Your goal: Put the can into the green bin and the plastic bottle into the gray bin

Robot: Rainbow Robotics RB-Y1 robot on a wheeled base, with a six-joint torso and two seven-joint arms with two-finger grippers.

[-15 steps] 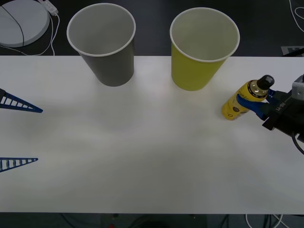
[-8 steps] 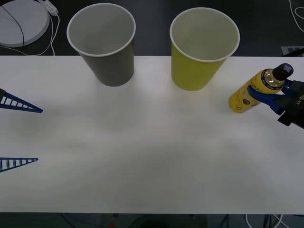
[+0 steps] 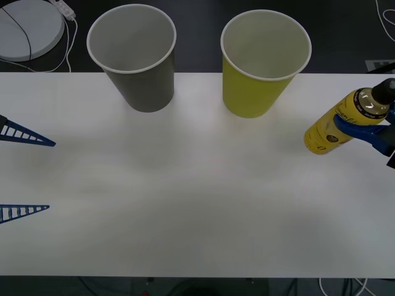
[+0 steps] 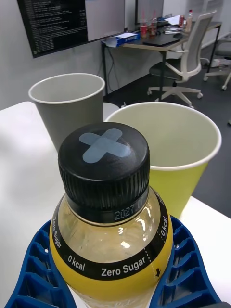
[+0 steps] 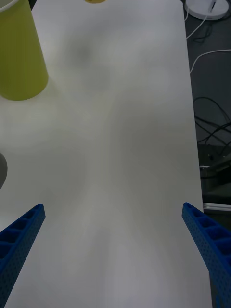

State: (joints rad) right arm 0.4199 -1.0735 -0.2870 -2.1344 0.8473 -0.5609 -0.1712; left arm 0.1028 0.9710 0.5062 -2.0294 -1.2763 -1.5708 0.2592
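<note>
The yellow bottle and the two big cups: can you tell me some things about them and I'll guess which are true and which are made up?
1. The right gripper has its blue fingers closed around the plastic bottle. True.
2. The plastic bottle is already inside the gray bin. False: it is held at the table's right side, outside both bins.
3. The bottle's cap is black with a pale cross on top. True.
4. The green bin stands to the left of the gray bin in the front view. False: the green bin is on the right.
5. The left gripper is holding a can. False: its fingers are open and hold nothing.
</note>
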